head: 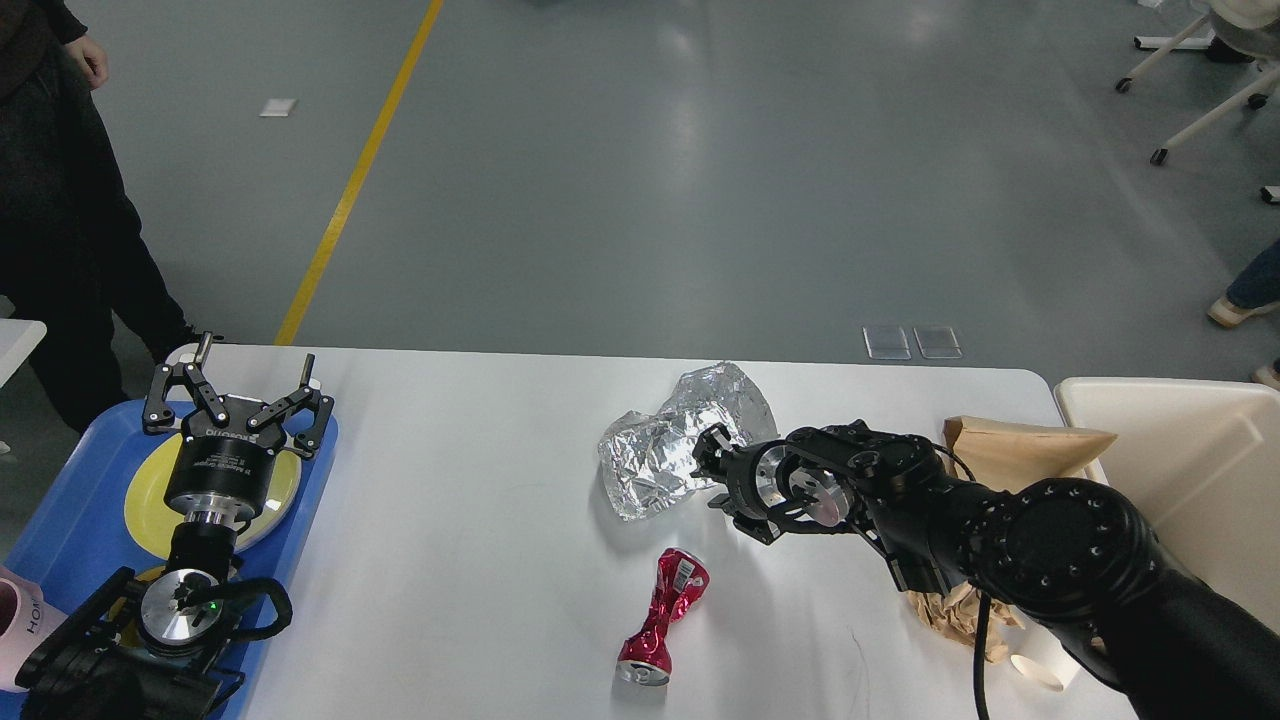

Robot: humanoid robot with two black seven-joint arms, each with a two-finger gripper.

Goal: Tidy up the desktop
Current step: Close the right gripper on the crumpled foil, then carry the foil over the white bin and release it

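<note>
crushed red can (662, 617): lies on its side near the front edge of the surface, bare white around it, apart from everything else
white paper cup (1040, 668): front right, mostly hidden under right arm
crumpled brown paper (950, 612): front right, under the right arm, partly blocked
pink mug (22, 625): far front left, cut by frame edge
blue tray (315, 470): left edge of surface, holds a yellow plate (150, 480)
left gripper (238, 392): above the tray and plate, fingers spread wide, holding nothing
right gripper (712, 462): seen end-on and dark at the foil's right edge; cannot tell how far apart the fingers are or whether it grips the foil
crumpled foil (665, 445): mid surface, behind the can, touching or just beside right gripper
brown paper bag (1020, 445): right, behind the arm, beside the cream bin (1190, 460)
desktop (470, 480): the white surface itself, fills the lower frame; wide open stretch between tray and foil, rounded far corners
floor (640, 180): grey, beyond the far edge, yellow line; person (60, 220) standing far left
</note>
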